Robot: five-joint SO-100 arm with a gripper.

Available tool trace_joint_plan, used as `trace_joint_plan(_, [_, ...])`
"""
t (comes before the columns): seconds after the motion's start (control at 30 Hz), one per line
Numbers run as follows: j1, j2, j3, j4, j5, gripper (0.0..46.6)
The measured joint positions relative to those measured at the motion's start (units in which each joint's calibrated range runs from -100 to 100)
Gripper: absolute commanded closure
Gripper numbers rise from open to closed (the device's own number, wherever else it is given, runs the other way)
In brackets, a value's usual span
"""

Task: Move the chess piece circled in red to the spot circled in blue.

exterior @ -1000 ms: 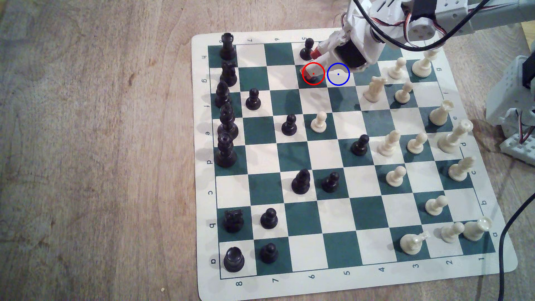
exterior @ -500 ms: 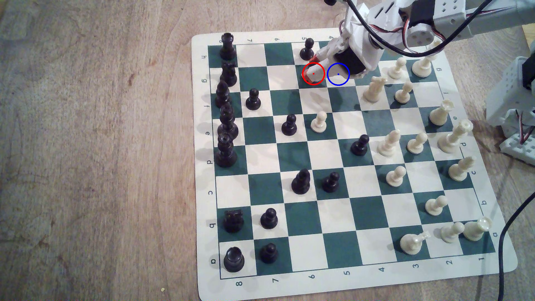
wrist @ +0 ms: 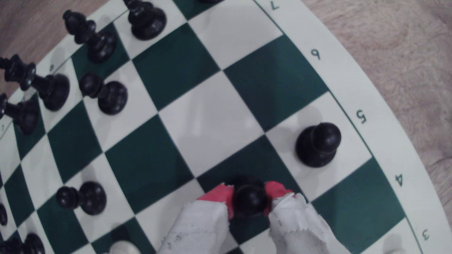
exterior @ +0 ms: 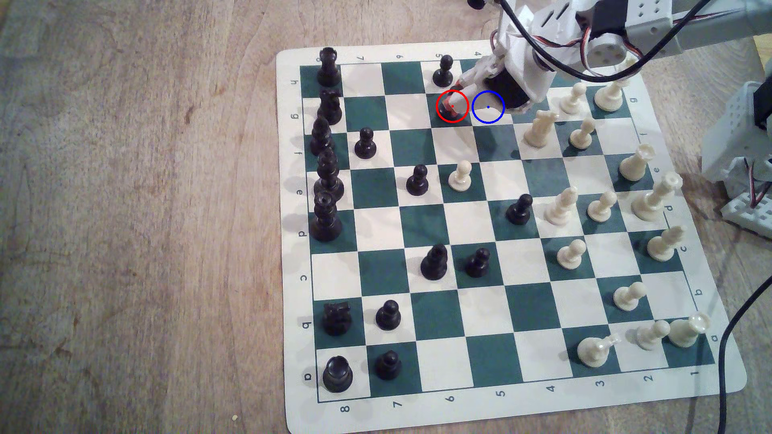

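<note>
We locate the gripper (exterior: pixel 453 102) at the far edge of the chessboard (exterior: pixel 443 411) in the exterior view, lowered into the red ring; its red-tipped fingers (wrist: pixel 221 195) sit one on each side of the black pawn (wrist: pixel 249 200). In the wrist view the jaws are closed to a narrow gap with the pawn's ball head between the red pads; the pads appear to touch the head on both sides, so we judge the piece gripped, though how firm the hold is we cannot tell. The pawn's base is dark against the dark green square and partly hidden, so we cannot tell whether it rests on the board or is just clear of it.

Status, as we judge it: the approach and the closing of the jaws look complete; the transfer is not yet done. The blue-ringed square (exterior: pixel 488 107) lies just beside the red ring, toward the exterior view's right, and carries no piece; part of the arm's black motor housing overhangs its far edge.

Remaining steps: lift, shift one square over, set down, release. We note another black pawn (exterior: pixel 443 71) on the neighbouring square beyond the gripper; a low or wide motion could knock it.
</note>
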Motion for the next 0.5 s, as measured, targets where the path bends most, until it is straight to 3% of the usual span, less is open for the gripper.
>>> trace_joint_plan(0.5, [0.0,-16.3,3.3,7.5,0.1,46.4])
